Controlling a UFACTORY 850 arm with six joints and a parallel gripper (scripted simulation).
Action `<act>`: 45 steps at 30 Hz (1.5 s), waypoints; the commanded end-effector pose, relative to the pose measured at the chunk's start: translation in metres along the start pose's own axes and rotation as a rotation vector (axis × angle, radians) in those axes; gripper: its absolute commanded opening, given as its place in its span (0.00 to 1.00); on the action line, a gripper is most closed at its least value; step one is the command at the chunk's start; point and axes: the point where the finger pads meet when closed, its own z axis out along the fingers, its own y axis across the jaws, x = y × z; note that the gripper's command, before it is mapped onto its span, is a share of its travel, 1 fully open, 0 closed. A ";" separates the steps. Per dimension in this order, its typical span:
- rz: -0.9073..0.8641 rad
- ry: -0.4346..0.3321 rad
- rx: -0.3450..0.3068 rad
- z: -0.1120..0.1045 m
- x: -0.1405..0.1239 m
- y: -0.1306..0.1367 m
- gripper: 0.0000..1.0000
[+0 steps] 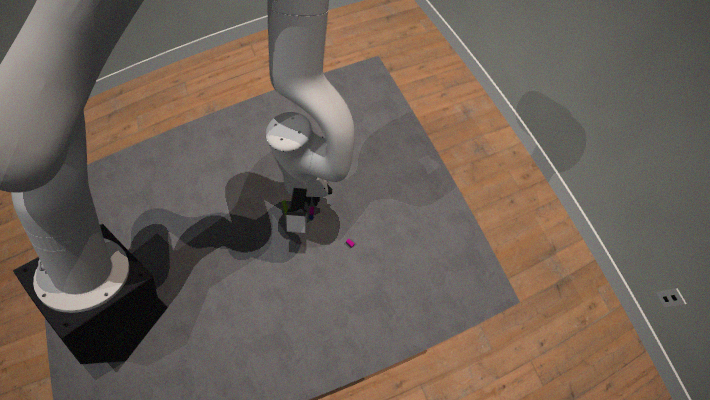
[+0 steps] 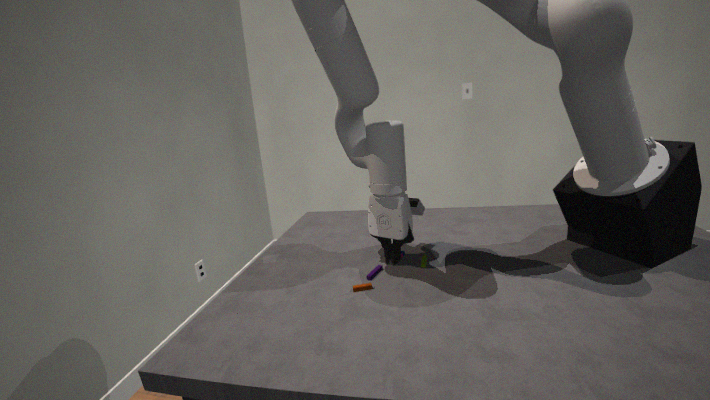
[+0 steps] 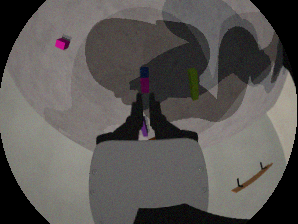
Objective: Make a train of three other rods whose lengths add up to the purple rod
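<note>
My gripper (image 3: 145,100) is low over the mat, just short of a magenta rod (image 3: 144,86) that lies along the finger line. A small blue rod (image 3: 144,71) sits right at its far end, in line with it. A lime rod (image 3: 193,84) lies parallel, a little to the right. A second magenta rod (image 3: 61,43) lies apart at the far left and also shows in the top view (image 1: 350,243). In the exterior view the gripper (image 2: 393,257) stands just behind the purple rod (image 2: 374,272) and the orange rod (image 2: 362,287). A grey rod is between my fingers.
The arm's black base (image 2: 635,200) stands at the back right of the table. The arm's links and shadow cover the rods under the gripper (image 1: 300,205) in the top view. The table's left edge drops to the floor near the orange rod's side.
</note>
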 end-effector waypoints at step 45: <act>0.000 0.000 0.001 -0.008 0.000 -0.001 0.24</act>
